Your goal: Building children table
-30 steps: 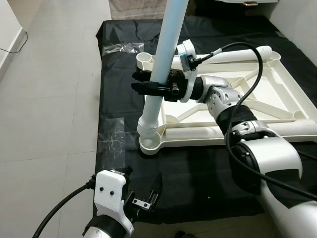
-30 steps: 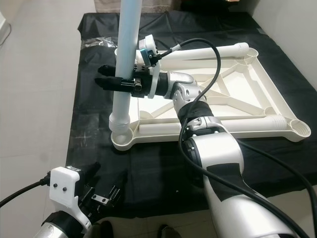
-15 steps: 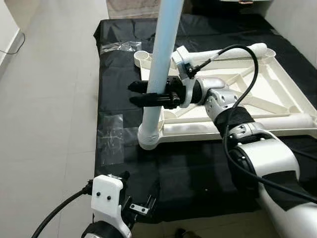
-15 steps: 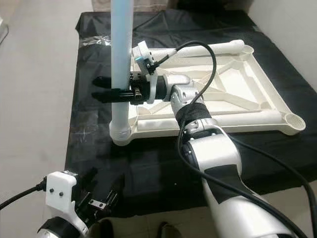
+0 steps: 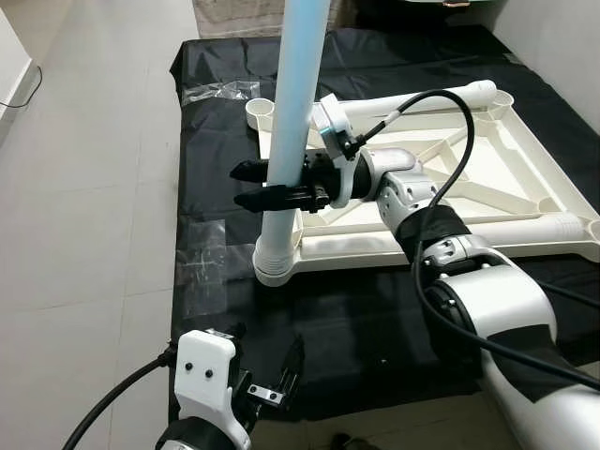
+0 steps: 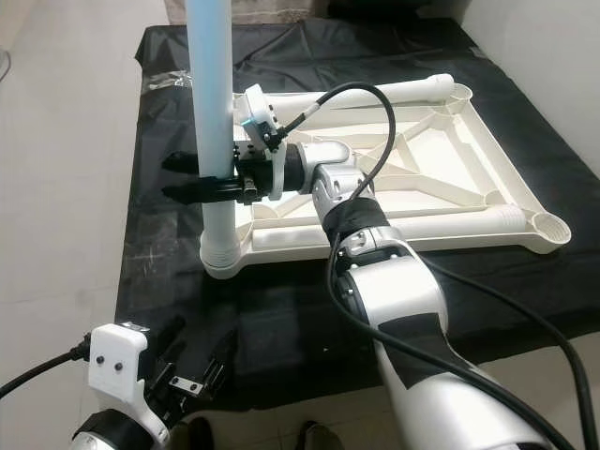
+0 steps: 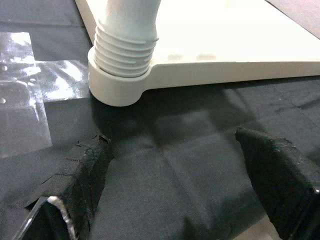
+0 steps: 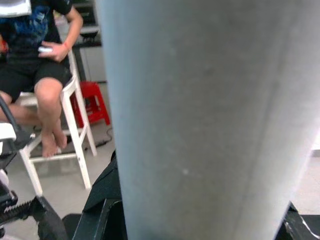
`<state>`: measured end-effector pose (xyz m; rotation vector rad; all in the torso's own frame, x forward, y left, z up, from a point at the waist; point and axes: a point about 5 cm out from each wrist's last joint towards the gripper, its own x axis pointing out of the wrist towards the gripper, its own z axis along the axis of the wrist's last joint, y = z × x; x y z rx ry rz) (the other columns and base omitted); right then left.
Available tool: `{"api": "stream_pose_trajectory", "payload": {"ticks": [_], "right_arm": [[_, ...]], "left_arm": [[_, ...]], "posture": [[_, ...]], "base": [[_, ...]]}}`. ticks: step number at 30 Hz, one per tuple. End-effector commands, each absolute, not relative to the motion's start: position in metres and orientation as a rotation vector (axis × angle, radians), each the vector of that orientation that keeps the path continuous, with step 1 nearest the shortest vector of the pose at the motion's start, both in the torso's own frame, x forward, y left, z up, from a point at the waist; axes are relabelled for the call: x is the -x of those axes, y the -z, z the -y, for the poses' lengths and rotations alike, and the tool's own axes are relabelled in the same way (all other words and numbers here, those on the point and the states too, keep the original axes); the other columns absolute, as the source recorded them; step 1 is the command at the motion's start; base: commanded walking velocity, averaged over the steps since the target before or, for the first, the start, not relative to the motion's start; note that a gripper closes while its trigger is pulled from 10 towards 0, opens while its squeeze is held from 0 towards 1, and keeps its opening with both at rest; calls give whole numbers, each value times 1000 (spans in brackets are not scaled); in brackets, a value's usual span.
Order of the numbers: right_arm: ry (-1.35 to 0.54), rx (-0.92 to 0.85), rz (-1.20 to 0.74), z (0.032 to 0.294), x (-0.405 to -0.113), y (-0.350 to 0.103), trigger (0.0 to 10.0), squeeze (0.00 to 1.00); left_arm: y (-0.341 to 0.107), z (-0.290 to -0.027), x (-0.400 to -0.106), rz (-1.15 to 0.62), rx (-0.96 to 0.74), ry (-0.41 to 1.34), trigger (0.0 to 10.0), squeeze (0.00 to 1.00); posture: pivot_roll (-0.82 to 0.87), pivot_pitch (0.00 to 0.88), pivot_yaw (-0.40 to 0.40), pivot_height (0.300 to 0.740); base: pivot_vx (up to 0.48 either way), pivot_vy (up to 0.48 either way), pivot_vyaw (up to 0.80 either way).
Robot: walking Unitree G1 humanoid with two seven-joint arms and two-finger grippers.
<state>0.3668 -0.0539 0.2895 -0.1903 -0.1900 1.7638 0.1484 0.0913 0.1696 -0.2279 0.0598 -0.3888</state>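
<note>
Right gripper [image 5: 251, 186] clamps the upright pale-blue table leg [image 5: 292, 122], fingers closed either side | leg's threaded base sits in the corner socket [image 7: 117, 87] of the upturned white tabletop frame [image 5: 525, 183] on black cloth [image 5: 375, 319] | left gripper [image 5: 272, 375] hangs low near the cloth's edge, fingers spread, holding nothing.

Leg [image 5: 286, 150] upright in tabletop [image 5: 441, 202] corner
</note>
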Motion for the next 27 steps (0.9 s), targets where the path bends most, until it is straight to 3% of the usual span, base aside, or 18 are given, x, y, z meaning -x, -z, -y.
{"api": "stream_pose_trajectory", "payload": {"ticks": [1,10,17,25,27], "right_arm": [[-1788,237,104,53,-365,-270,10000,0],[-1886,290,81,30,-354,-263,10000,0],[-1936,189,81,18,-349,-264,10000,0],[-1893,139,69,23,-353,-255,10000,0],[-1777,178,69,28,-359,-246,10000,0]], "left_arm": [[-167,-92,-146,-77,219,386,10000,0],[-167,-91,-146,-77,219,385,10000,0],[-167,-92,-146,-77,216,377,10000,0],[-168,-93,-148,-72,211,374,10000,0],[-168,-94,-149,-68,207,373,10000,0]], "posture": [[67,287,-59,740],[64,288,-61,740],[72,293,-64,740],[75,297,-65,740],[75,297,-65,740]], "base": [[0,0,0],[0,0,0],[0,0,0],[0,0,0],[0,0,0]]}}
